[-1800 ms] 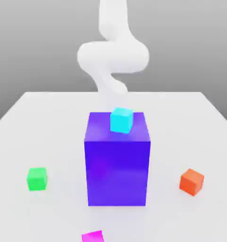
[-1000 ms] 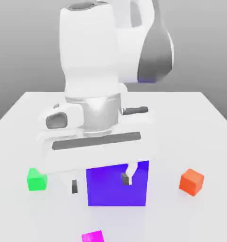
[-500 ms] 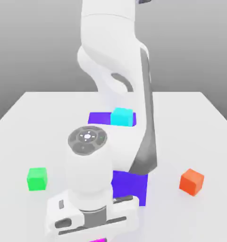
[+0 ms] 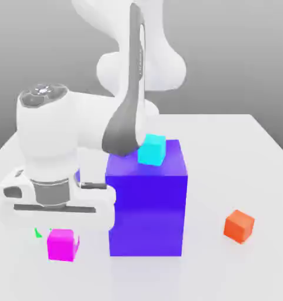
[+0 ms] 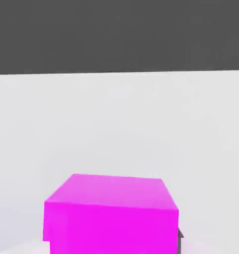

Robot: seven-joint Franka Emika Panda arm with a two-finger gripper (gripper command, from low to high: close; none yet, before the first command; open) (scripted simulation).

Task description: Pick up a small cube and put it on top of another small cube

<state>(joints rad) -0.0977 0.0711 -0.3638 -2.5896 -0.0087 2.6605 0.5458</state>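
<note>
half of the task looks done, as i judge it: the pink cube [image 4: 64,247] hangs right under the hand [image 4: 62,233] and seems lifted off the table [image 4: 249,270]. the placing is still left. in the hand view the pink cube [image 5: 111,216] sits very close to the camera, and a dark finger [image 5: 180,238] touches its side, so the hand appears to pinch the cube between its pads.

going left to right in the exterior view: a thin edge of the green cube [image 4: 37,233] peeks out just beside the hand, partly behind the pink cube, so the goal is very near. then the big blue block [image 4: 146,203] stands beside the hand, with a cyan cube [image 4: 152,149] on top. an orange cube [image 4: 239,226] lies well apart from the hand.
</note>
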